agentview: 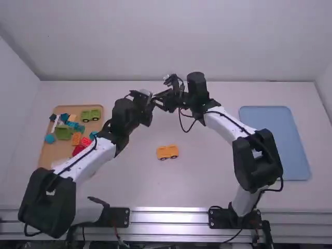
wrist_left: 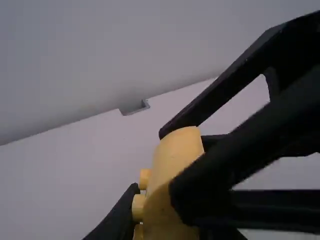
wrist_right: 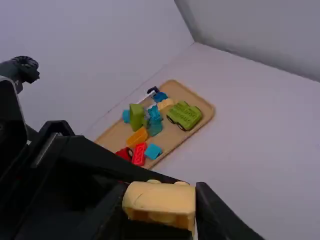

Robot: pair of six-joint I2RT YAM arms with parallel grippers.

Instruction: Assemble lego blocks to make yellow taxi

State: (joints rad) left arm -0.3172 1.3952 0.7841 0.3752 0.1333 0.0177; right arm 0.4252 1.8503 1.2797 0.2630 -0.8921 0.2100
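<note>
In the high view my left gripper (agentview: 147,98) and right gripper (agentview: 161,99) meet tip to tip above the table's far middle. A yellow block (wrist_left: 167,210) with round studs is between them. Around it in the left wrist view, my left gripper (wrist_left: 167,225) is shut on its studded and opposite sides, and the right gripper's black fingers reach across it. In the right wrist view the yellow block (wrist_right: 160,202) is clasped at its ends by my right gripper (wrist_right: 160,212), studs facing up. An orange-yellow wheeled car piece (agentview: 167,151) rests on the table's middle, below the raised grippers.
A wooden tray (agentview: 46,150) at the left holds a green wheeled piece (agentview: 91,115) and several blue, red, orange and green blocks. A blue tray (agentview: 275,140) lies at the right. Both forearms span the space over the table at either side of the car piece.
</note>
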